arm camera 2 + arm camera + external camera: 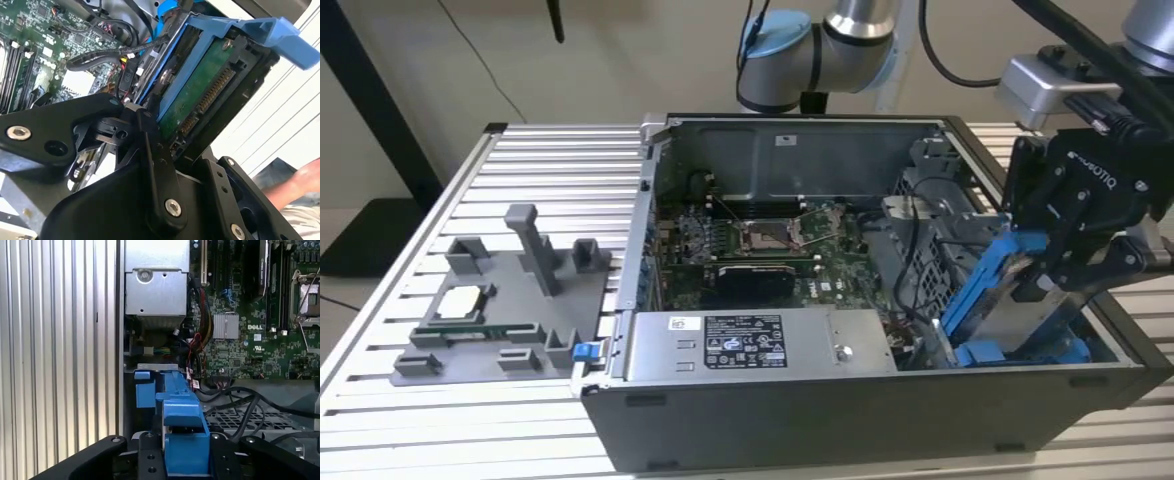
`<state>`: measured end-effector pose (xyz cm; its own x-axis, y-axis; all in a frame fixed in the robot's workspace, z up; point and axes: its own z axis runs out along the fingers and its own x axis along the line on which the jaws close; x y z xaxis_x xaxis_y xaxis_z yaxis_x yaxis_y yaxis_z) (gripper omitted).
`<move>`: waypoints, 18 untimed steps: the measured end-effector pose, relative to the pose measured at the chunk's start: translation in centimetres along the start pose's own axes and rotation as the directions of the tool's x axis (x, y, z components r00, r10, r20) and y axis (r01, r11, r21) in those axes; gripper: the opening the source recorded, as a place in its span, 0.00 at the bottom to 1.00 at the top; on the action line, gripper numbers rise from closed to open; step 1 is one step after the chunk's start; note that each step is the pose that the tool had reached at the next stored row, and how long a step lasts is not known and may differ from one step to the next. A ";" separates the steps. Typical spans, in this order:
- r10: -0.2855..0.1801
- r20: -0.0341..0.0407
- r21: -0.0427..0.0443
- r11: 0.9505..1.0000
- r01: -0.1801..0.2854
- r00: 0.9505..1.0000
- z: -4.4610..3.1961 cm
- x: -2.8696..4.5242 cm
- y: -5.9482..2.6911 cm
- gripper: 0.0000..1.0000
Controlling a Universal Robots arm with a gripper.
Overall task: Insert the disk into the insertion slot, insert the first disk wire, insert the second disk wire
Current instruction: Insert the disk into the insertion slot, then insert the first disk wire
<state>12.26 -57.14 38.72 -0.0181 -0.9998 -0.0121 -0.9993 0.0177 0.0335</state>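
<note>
My black gripper (pixel 1058 285) is shut on the disk (pixel 997 300), a silver drive in a bright blue carrier. The disk hangs tilted, its lower end down inside the open computer case at the exterior view's right. Its lower end sits at the insertion slot (pixel 927 272), the grey perforated metal drive cage with blue fittings. In the second wrist view the disk's green circuit underside (pixel 200 97) and connector face the camera, with one black finger (pixel 150 145) pressed on its edge. The first wrist view looks along the blue carrier (pixel 182 410) between my fingers. Black wires (pixel 240 396) lie loose beside the cage.
A grey labelled power-supply box (pixel 761 345) fills the case's front. The motherboard (pixel 761 240) with its CPU socket lies behind it. A grey fixture plate (pixel 507 300) with parts rests on the slatted aluminium table (pixel 400 400). A person's hand (pixel 300 185) shows beyond the case.
</note>
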 end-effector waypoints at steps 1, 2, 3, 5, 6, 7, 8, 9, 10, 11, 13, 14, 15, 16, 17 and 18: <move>0.000 0.000 0.000 1.000 0.000 1.000 -0.07 0.00 0.00 1.00; 0.000 0.000 0.000 1.000 0.000 1.000 -0.20 -0.01 0.01 1.00; 0.000 0.000 0.000 1.000 0.000 1.000 -0.39 0.00 0.01 1.00; 0.000 0.000 0.000 1.000 0.000 1.000 -0.80 -0.01 0.03 1.00; 0.000 0.001 0.000 1.000 0.000 1.000 -0.92 -0.03 0.03 1.00; 0.000 0.002 0.000 1.000 0.000 1.000 -0.99 -0.06 0.03 1.00; 0.000 0.004 0.001 1.000 0.000 1.000 -1.03 -0.09 0.03 1.00; 0.000 0.009 0.002 1.000 0.000 1.000 -1.02 -0.15 0.04 1.00; -0.001 0.015 0.006 1.000 0.001 1.000 -1.03 -0.20 0.04 1.00; -0.001 0.023 0.010 1.000 0.001 1.000 -1.03 -0.26 0.04 1.00; -0.002 0.030 0.020 1.000 0.001 1.000 -0.99 -0.45 0.04 1.00; -0.002 0.031 0.025 1.000 0.001 1.000 -0.93 -0.60 0.05 1.00; -0.002 0.031 0.028 1.000 0.001 1.000 -0.87 -0.74 0.05 1.00; -0.002 0.032 0.032 0.999 0.001 0.999 -0.80 -0.97 0.05 1.00; -0.002 0.032 0.035 0.999 0.001 0.999 -0.73 -1.20 0.06 1.00; -0.002 0.032 0.037 0.999 0.001 0.999 -0.67 -1.45 0.06 1.00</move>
<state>12.25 -55.70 39.42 -0.0167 -0.9989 -0.0442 -0.9998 0.0169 -0.0040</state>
